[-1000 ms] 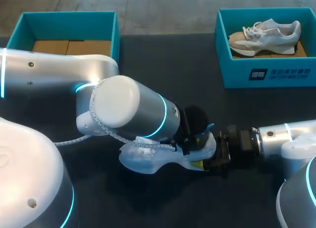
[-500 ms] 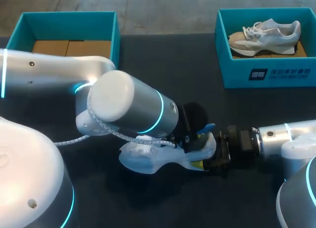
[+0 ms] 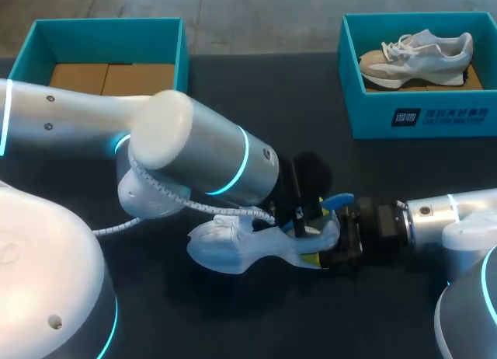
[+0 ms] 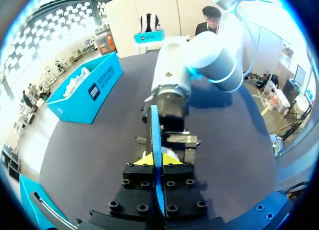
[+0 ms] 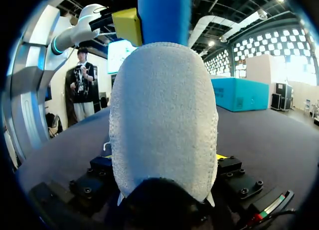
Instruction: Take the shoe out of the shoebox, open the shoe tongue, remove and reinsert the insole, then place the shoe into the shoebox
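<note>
The shoe (image 3: 233, 250) lies left-right, heel in right pincer (image 3: 317, 258) (clamped); left pincer (image 4: 155, 160) grips insole (image 4: 155, 130).

Lit evenly from overhead, bright but never harsh. Laid broad, soft glare on the white shell of the left arm (image 3: 194, 153) behind its pincer (image 4: 154, 160), beside the cyan glow of the arm's ring. Kept the black table (image 3: 256, 95) matte, with only a pale sheen ahead of that pincer. Fell flat on the insole (image 4: 155, 135) clamped there. Struck the shoe (image 5: 164, 125), gripped in the right pincer (image 5: 164, 163), full on the heel, shading gently down both flanks.
</note>
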Robot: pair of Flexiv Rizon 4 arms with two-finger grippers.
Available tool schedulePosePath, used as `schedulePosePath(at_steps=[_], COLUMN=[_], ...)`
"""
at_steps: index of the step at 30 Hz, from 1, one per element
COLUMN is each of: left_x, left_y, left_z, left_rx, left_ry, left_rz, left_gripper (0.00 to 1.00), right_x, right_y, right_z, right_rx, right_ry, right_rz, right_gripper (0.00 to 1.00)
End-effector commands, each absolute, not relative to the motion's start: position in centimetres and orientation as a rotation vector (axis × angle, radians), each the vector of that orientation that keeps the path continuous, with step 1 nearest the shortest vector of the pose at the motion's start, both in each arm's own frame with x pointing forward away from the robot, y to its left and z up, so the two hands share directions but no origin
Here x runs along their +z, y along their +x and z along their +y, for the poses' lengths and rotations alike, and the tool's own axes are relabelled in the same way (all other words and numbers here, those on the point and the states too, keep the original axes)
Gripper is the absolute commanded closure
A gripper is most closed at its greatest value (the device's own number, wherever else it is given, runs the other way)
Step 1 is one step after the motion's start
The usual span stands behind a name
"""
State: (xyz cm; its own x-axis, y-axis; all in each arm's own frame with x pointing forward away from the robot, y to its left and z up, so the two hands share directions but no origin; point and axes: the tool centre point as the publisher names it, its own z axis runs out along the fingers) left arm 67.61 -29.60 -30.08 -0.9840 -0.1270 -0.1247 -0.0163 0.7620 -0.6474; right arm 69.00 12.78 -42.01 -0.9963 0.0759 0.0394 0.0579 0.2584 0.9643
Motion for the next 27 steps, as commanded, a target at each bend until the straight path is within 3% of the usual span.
schedulePosePath(at_steps=[1, 27], left_x=[-28.5, -18.8], left_y=[67.3, 66.4], left_z=[-29.3, -29.1], left_rx=[-1.092, -1.151], left_ry=[-0.07, 0.12], left_rz=[2.843, 3.059], left_gripper=[1.0, 1.0], right_x=[-42.0, -42.0], right_y=[68.8, 68.8], right_z=[12.9, 12.9], right_rx=[1.893, 1.893], right_ry=[0.133, 0.133], right_rz=[2.485, 2.485], right_gripper=[1.0, 1.0])
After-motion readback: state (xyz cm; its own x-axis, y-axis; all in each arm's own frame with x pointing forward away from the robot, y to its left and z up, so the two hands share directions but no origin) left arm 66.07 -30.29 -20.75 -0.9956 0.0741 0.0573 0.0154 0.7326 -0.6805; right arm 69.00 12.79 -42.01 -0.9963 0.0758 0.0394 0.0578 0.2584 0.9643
